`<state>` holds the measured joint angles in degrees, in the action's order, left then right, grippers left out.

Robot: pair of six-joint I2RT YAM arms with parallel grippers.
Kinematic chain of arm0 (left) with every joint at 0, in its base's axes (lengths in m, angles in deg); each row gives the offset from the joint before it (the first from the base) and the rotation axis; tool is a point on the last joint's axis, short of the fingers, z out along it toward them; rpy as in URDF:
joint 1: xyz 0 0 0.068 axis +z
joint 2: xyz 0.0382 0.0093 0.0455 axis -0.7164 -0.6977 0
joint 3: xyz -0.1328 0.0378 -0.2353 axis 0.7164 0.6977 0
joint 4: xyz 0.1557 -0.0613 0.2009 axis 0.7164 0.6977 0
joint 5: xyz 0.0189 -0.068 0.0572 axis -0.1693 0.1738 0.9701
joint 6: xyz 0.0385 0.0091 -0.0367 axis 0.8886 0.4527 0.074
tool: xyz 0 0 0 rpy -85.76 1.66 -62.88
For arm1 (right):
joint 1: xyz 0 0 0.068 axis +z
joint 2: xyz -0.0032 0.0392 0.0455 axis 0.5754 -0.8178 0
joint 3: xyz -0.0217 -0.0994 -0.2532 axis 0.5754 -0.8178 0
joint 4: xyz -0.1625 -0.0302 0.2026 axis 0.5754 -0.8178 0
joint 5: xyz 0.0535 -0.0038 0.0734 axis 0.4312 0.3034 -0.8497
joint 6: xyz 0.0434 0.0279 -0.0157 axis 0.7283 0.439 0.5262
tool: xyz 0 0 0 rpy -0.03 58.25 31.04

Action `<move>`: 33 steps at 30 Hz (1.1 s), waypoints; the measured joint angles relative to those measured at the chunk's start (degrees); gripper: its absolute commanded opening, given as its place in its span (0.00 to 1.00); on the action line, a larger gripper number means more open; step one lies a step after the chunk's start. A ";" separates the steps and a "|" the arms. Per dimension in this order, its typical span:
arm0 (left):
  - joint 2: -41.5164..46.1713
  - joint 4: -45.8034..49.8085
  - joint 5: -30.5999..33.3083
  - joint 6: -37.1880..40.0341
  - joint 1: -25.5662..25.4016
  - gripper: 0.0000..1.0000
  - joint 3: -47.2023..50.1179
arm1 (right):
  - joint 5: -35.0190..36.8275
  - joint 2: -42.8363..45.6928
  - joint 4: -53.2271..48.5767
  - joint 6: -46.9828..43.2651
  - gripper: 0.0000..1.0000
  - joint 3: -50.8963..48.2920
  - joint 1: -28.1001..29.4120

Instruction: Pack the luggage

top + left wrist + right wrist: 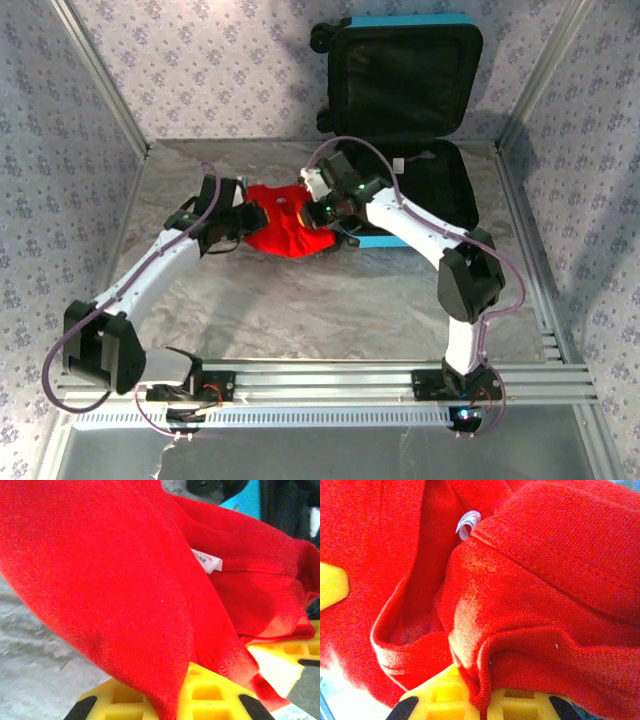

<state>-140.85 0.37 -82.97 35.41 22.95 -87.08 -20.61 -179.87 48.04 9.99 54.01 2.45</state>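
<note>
On the red garment [100,570] sits an unreadable white tag [207,561].

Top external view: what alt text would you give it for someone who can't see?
Two robot arms hold a red garment between them, left claw and right claw each pinching it, over a grey table. Just right of it lies an open turquoise suitcase, lid upright.

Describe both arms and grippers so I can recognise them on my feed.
Both the left arm and right arm have white links with black joints and a pale purple cable looping alongside. The right wrist carries a small green light. The left fingers and right fingers are yellow ribbed plastic with black parts at the sides.
</note>
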 measured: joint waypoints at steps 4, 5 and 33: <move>-5.22 -0.28 0.07 -0.59 -2.84 0.00 -5.51 | 0.46 2.91 -3.02 -1.53 0.00 0.02 -2.97; -6.58 -0.46 0.02 -0.68 -3.56 0.00 -6.95 | 0.48 3.69 -3.80 -1.84 0.00 0.00 -3.96; -52.09 0.13 -4.68 -4.26 -15.10 0.00 -61.09 | -0.48 3.37 -18.34 -8.39 0.00 9.40 -35.15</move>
<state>-192.94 0.50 -87.65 31.15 7.85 -148.17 -21.09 -176.50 29.70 1.60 63.41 -32.69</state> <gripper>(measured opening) 0.086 0.061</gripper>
